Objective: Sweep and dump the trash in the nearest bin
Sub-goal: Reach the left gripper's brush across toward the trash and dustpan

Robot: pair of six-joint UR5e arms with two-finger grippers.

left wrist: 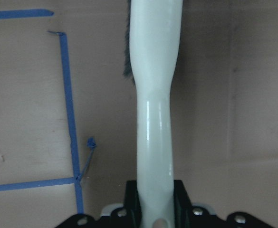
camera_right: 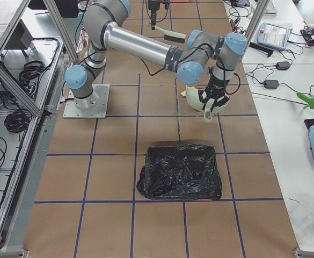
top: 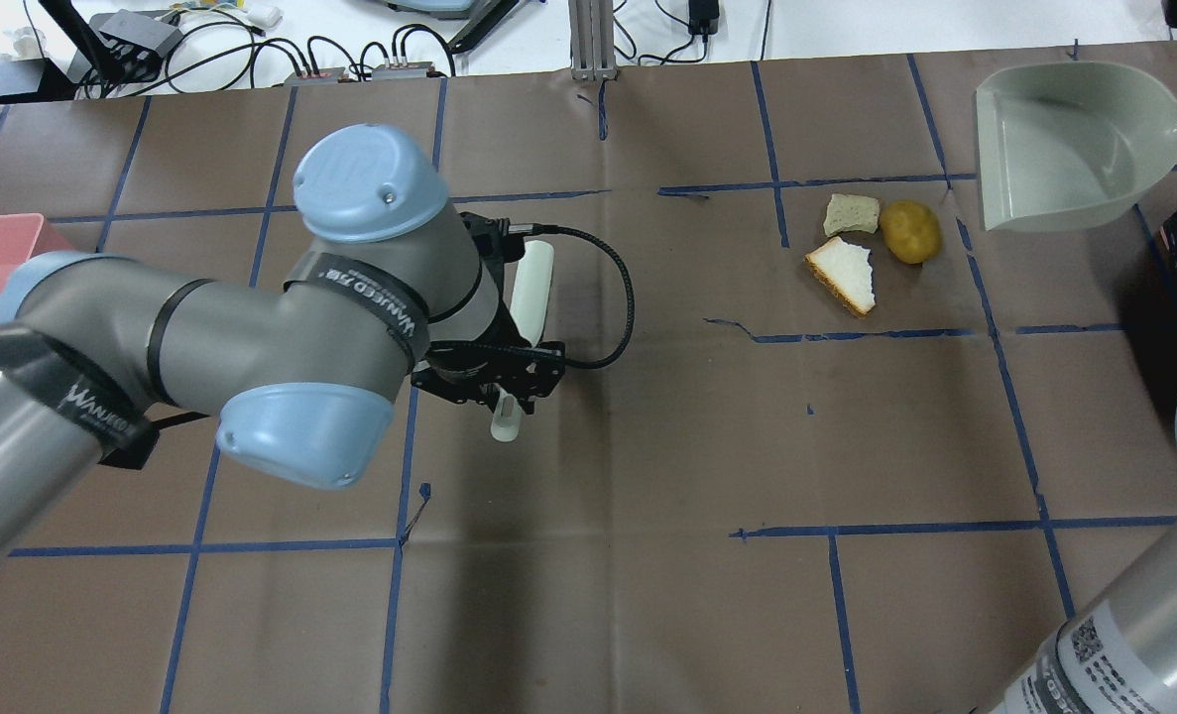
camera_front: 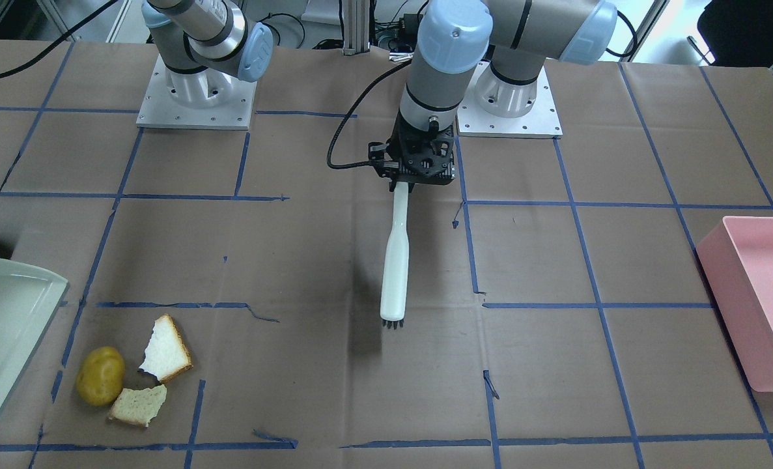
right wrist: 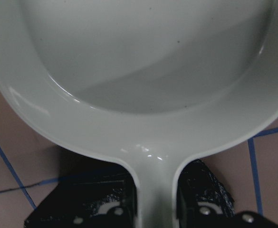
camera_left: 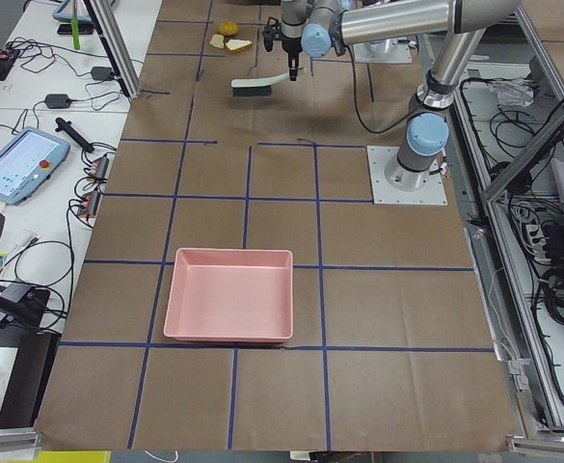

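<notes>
The trash lies together on the brown paper: a yellow-brown potato [camera_front: 100, 376] [top: 911, 231] and two torn bread pieces [camera_front: 165, 348] [camera_front: 139, 405]. My left gripper [camera_front: 402, 185] [left wrist: 155, 209] is shut on the handle of a white brush [camera_front: 396, 260] [top: 531, 288]. The brush is held above mid-table, bristles down, well away from the trash. My right gripper [right wrist: 153, 199] is shut on the handle of a pale green dustpan [right wrist: 143, 71] [top: 1064, 149]. The dustpan's mouth faces the trash, held well above the table.
A pink bin [camera_front: 764, 299] [camera_left: 229, 294] stands at the table end on my left. A bin lined with a black bag [camera_right: 179, 171] stands at the end on my right, close behind the dustpan. Blue tape lines grid the paper.
</notes>
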